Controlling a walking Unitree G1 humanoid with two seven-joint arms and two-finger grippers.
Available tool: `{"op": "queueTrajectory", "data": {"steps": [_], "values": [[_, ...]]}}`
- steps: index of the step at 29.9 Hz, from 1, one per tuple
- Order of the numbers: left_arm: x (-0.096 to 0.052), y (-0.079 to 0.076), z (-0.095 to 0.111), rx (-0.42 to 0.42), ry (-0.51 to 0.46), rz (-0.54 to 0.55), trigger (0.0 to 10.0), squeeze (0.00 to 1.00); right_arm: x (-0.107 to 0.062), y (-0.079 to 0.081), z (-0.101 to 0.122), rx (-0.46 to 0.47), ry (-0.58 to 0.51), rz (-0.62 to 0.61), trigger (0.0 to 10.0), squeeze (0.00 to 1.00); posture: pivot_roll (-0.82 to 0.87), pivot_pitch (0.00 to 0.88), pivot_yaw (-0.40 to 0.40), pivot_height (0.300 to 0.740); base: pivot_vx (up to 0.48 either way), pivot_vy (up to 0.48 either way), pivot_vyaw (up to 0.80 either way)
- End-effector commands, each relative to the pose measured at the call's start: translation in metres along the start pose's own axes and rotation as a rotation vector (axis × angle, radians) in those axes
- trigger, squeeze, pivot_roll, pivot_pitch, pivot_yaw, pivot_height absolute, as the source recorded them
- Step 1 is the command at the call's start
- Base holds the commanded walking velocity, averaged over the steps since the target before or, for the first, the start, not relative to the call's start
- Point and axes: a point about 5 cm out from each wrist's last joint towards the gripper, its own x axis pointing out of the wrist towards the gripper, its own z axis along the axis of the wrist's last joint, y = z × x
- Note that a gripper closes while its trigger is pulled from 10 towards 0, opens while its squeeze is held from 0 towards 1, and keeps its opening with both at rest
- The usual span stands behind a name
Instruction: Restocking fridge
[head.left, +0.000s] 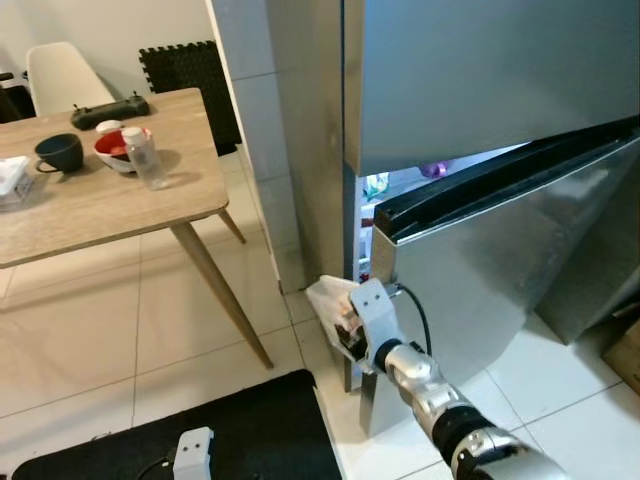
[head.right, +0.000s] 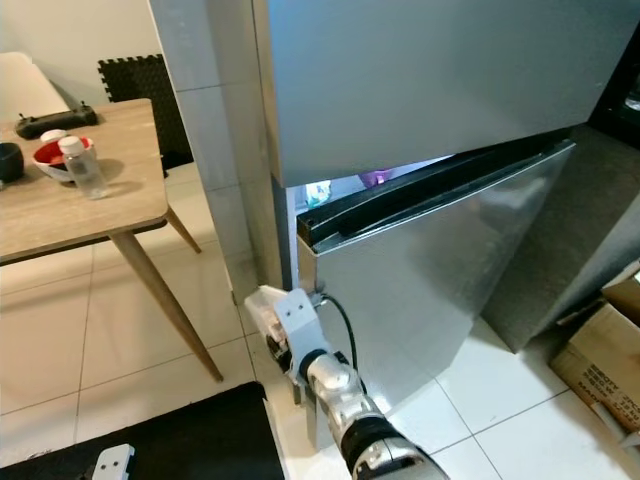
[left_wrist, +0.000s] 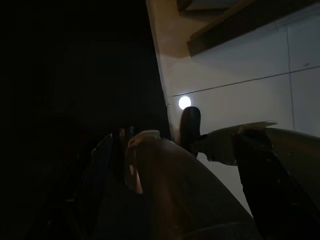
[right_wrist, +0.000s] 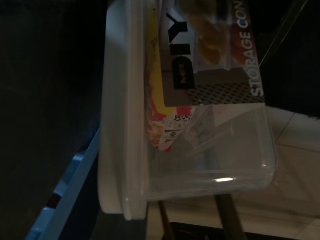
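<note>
A home kitchen: a steel fridge (head.left: 480, 150) beside a wooden dining table (head.left: 100, 190) on white-tiled floor (head.left: 100, 340).

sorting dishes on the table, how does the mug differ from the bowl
The mug is dark all over with a side handle; the bowl is red inside and white outside, with no handle. The mug looks narrower, the bowl wider and shallower. Both sit upright on the wooden table.
</note>
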Motion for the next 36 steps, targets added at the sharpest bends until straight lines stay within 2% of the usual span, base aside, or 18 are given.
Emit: {"op": "queueTrajectory", "data": {"steps": [1,3,6,9,13,14,20,23,27,28,32,36], "values": [[-0.002,0.001,-0.007,-0.007,0.020,0.008,10.0,0.00,-0.004,-0.040,0.002,-0.015,0.017,-0.207,10.0,0.00,-0.14,0.030,0.024,0.740,0.000,0.000,0.00],[-0.001,-0.001,-0.008,-0.011,0.020,0.005,10.0,0.00,-0.010,-0.059,-0.005,0.006,0.059,-0.311,10.0,0.00,-0.14,0.030,0.020,0.740,0.000,0.000,0.00],[-0.001,-0.001,-0.009,-0.014,0.022,0.005,10.0,0.00,-0.012,-0.064,-0.008,0.012,0.075,-0.346,10.0,0.00,-0.14,0.030,0.020,0.740,0.000,0.000,0.00],[-0.002,-0.001,-0.012,-0.017,0.030,0.008,10.0,0.00,-0.020,-0.078,-0.021,0.014,0.139,-0.434,10.0,0.00,-0.14,0.031,0.018,0.740,0.000,0.000,0.00],[-0.002,-0.001,-0.012,-0.019,0.031,0.007,10.0,0.00,-0.024,-0.084,-0.028,0.006,0.179,-0.473,10.0,0.00,-0.14,0.031,0.018,0.740,0.000,0.000,0.00],[-0.002,-0.001,-0.012,-0.019,0.028,0.006,10.0,0.00,-0.029,-0.091,-0.036,-0.007,0.222,-0.518,10.0,0.00,-0.14,0.031,0.016,0.740,0.000,0.000,0.00],[-0.002,-0.001,-0.011,-0.021,0.027,0.009,10.0,0.00,-0.042,-0.105,-0.052,-0.010,0.300,-0.600,10.0,0.00,-0.14,0.030,0.016,0.740,0.000,0.000,0.00],[-0.002,-0.001,-0.012,-0.023,0.028,0.009,10.0,0.00,-0.063,-0.124,-0.075,-0.003,0.396,-0.691,10.0,0.00,-0.14,0.029,0.013,0.740,0.000,0.000,0.00],[-0.002,-0.001,-0.013,-0.022,0.032,0.008,10.0,0.00,-0.075,-0.134,-0.086,0.014,0.441,-0.729,10.0,0.00,-0.14,0.029,0.013,0.740,0.000,0.000,0.00],[-0.002,-0.002,-0.013,-0.021,0.031,0.004,10.0,0.00,-0.085,-0.141,-0.094,0.008,0.475,-0.759,10.0,0.00,-0.14,0.027,0.013,0.740,0.000,0.000,0.00],[-0.001,-0.002,-0.012,-0.019,0.028,0.000,10.0,0.00,-0.095,-0.147,-0.104,0.012,0.509,-0.759,10.0,0.00,-0.14,0.027,0.013,0.740,0.000,0.000,0.00],[-0.001,-0.002,-0.010,-0.019,0.022,-0.005,10.0,0.00,-0.093,-0.143,-0.105,0.025,0.493,-0.706,10.0,0.00,-0.15,0.026,0.015,0.740,0.000,0.000,0.00]]}}
